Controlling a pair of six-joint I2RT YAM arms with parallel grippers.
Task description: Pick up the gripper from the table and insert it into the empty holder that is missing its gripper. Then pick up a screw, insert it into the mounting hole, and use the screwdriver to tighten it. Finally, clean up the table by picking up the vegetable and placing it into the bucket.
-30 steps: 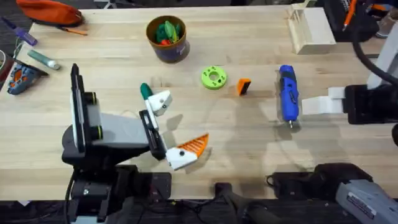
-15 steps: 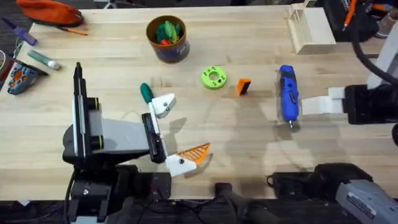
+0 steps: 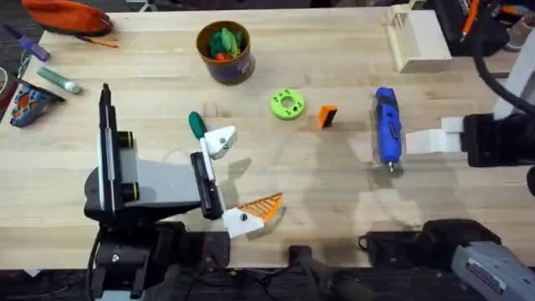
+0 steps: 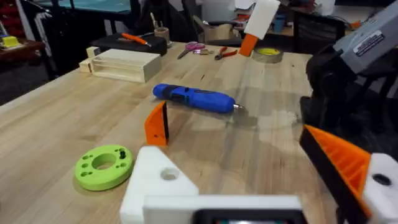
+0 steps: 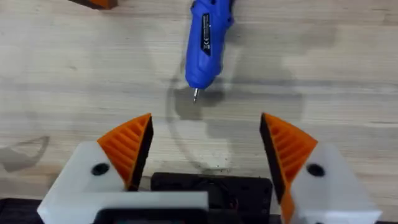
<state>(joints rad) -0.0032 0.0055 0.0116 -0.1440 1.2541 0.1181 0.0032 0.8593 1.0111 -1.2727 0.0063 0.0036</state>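
The gripper (image 3: pixel 327 116), a small orange wedge with a black face, stands on the table between a lime disc (image 3: pixel 287 104) and the blue screwdriver (image 3: pixel 387 125). My left gripper (image 3: pixel 238 174) is open with nothing in it. Its far finger is the bare white holder (image 3: pixel 219 140), whose mounting hole (image 4: pixel 168 175) shows in the left wrist view. The dark green vegetable (image 3: pixel 196 124) lies just beyond the holder. The bucket (image 3: pixel 224 50) stands at the back. My right gripper (image 5: pixel 205 121) is open, just short of the screwdriver (image 5: pixel 205 43) tip. A black screw stands in the lime disc.
A wooden block (image 3: pixel 418 38) sits at the back right. An orange pouch (image 3: pixel 67 15) and small tools (image 3: pixel 33 92) lie at the far left. The bucket holds green and red items. Bare tabletop lies between the two arms.
A second ago the left gripper shifted slightly to the right and its orange-padded finger swung nearer the front edge. Nothing has moved in the last half second.
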